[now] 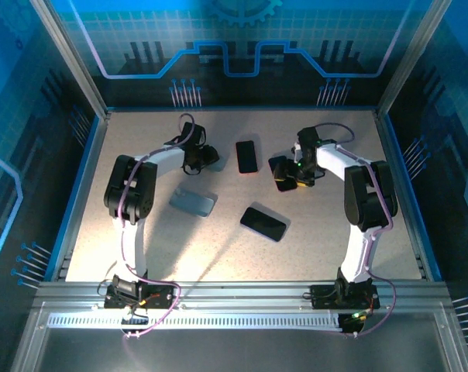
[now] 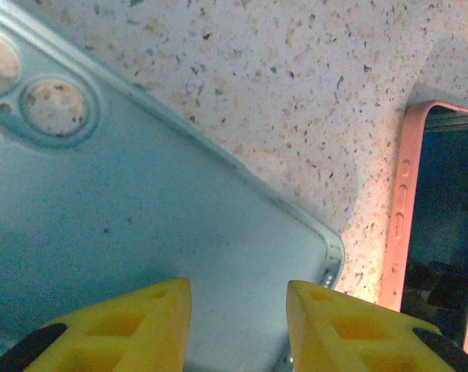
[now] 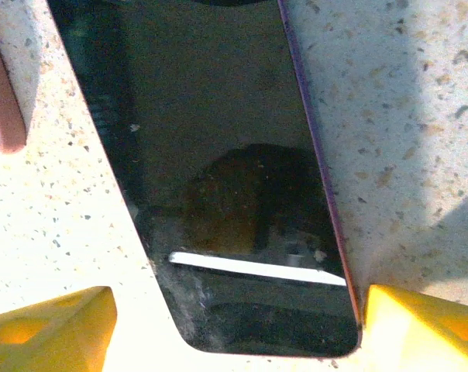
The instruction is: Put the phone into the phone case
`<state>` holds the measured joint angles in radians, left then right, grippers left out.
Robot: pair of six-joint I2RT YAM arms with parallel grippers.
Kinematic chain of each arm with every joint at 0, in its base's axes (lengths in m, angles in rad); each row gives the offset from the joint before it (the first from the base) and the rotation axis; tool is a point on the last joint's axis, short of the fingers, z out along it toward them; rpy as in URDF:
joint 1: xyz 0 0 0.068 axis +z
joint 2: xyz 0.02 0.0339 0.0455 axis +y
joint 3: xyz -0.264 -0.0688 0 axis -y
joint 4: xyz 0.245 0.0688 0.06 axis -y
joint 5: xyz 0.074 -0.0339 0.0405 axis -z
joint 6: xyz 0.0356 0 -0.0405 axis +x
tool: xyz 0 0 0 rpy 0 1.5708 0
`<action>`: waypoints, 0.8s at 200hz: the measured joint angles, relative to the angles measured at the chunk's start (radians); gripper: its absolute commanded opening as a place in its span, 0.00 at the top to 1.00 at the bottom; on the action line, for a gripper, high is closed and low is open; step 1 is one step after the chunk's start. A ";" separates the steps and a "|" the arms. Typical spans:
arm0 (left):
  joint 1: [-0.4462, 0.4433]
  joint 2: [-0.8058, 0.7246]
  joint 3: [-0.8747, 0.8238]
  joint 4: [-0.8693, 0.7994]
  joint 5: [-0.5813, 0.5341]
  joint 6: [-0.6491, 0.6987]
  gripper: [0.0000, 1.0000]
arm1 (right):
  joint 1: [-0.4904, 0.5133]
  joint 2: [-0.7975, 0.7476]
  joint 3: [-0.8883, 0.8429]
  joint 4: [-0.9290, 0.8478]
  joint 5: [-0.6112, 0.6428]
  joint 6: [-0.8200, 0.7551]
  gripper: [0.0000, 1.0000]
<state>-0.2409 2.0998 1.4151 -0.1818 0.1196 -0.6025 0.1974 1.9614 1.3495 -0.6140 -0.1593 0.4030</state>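
**Yellow fingers straddling the phone: grasp step, not clamped yet**

Right gripper (image 3: 235,329) is nearest on its wrist view. Its yellow fingers (image 3: 56,333) are spread wide and released, one on each side of the near end of the phone (image 3: 218,155). The phone lies flat on the speckled tabletop (image 3: 420,116), dark glass up, with a purplish edge. The right-hand finger is touching or just beside that edge; I can't tell which. The other stands apart from it.

Left gripper (image 2: 238,314), on its own wrist view, also has its fingers parted with nothing between them. It hangs over the pale blue phone case (image 2: 141,217), which lies flat with its camera cutouts at the far corner. I can't tell whether the case is open side up. A pink-edged phone (image 2: 400,225) sits near the case corner.

From the top view, the case lies by the left arm, toward the back. The phone is about level with it, under the right gripper and well apart from the case.

I judge this as the phone pickup, with no insertion started. Next I need to:
- Close squarely across the phone's width.
- Lift it without sliding.
- Carry it left to the case.
- Match the camera end to the cutouts.

The left gripper should likely pin the case down.
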 measured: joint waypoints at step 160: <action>0.000 -0.180 -0.143 0.061 0.062 -0.028 0.61 | 0.123 0.195 0.280 -0.135 0.291 -0.211 0.17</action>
<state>-0.2413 1.9194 1.2716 -0.1211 0.1814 -0.6308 0.3202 2.1567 1.6291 -0.7494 0.1322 0.1925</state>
